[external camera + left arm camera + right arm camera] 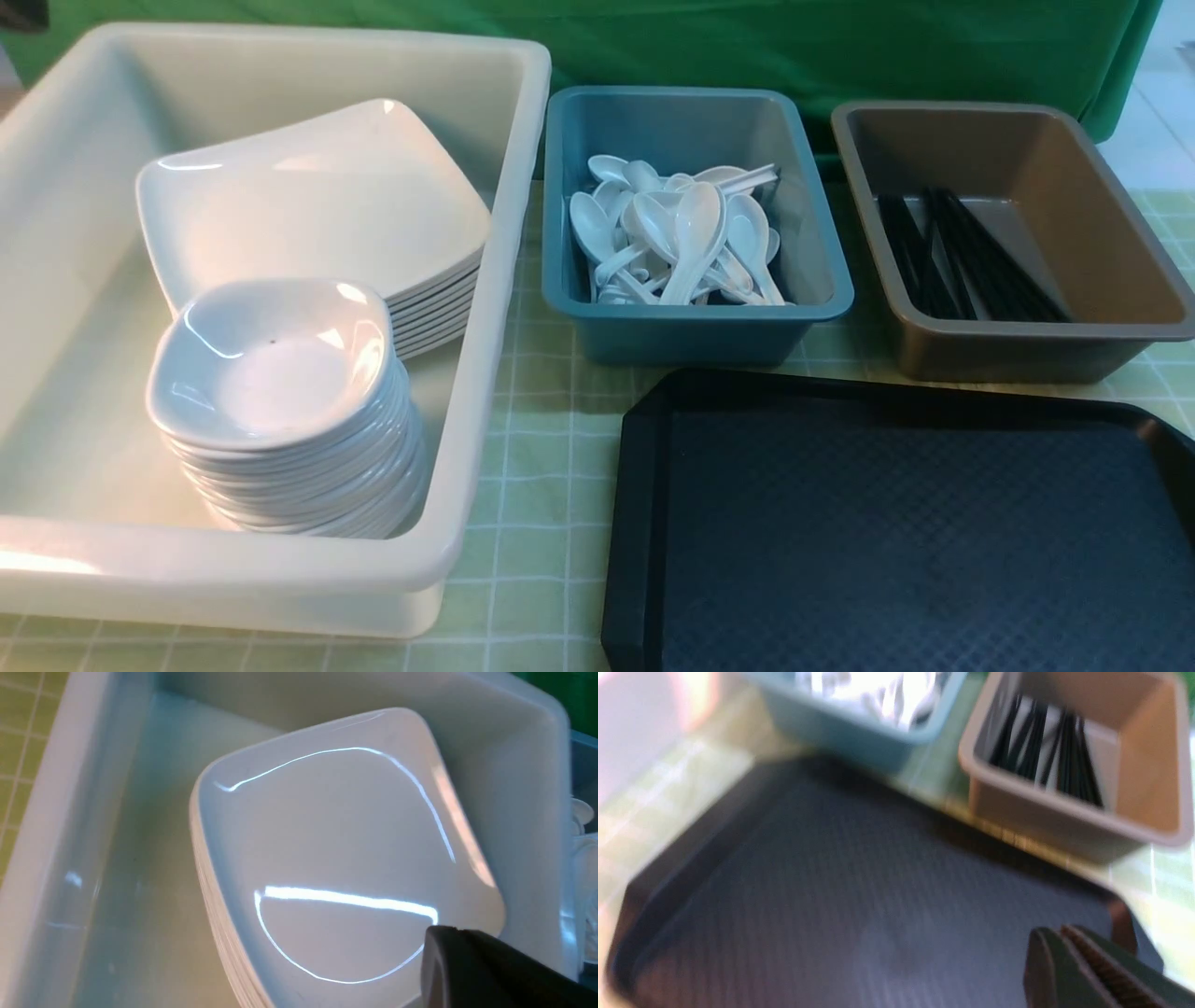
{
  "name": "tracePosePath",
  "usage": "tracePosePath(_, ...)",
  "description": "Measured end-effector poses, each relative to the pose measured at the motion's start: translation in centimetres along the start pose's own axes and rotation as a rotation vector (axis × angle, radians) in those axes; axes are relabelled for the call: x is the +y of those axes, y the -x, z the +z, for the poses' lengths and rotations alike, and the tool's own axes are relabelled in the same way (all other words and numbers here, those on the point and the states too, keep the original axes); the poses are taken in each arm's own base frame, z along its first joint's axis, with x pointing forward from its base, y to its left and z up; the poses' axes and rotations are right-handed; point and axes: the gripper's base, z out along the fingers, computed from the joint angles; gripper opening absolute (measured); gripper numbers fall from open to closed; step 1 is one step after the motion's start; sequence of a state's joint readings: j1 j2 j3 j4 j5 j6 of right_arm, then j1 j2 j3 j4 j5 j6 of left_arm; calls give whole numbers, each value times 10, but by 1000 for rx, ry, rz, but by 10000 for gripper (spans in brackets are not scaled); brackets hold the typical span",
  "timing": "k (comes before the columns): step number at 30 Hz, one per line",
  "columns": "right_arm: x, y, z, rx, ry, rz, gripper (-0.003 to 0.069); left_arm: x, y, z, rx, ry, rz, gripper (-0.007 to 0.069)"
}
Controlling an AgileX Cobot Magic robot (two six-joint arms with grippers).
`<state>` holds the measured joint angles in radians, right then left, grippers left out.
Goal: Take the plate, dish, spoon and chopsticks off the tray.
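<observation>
Jaws (1057, 931) of both arms closed together above a broad, black, diamond-textured tray (915, 532) and glossy white plates (317, 205).

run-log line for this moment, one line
tray: bare | plates: stacked in white tub | left end effector: shut | right end effector: shut

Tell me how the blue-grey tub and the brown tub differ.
The blue-grey tub holds white spoons, while the brown tub holds black chopsticks. The blue-grey tub's contents lie in a jumbled heap; the brown tub's lie lower, leaving bare floor. Both are open-topped with rounded corners.
</observation>
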<state>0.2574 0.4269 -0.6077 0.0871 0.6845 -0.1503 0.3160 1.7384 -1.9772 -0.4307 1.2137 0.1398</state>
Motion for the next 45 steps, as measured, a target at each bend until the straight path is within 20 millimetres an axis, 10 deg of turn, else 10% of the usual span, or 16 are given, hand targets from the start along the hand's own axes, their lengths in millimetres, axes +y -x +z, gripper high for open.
tracePosePath(14,-1,-44,42,-194,-38,61,20,-35,-5,-36,-68,-55,109,-12)
tracePosePath(26,-1,-44,42,-196,-39,61,41,-37,-11,-40,-62,-74,99,-12)
tracePosePath(37,-2,-45,22,-315,-83,-30,68,-55,-49,-89,-94,-82,109,-12)
tracePosePath(45,-5,-104,28,-286,-201,-25,77,-54,-84,-94,-43,-74,121,-12)
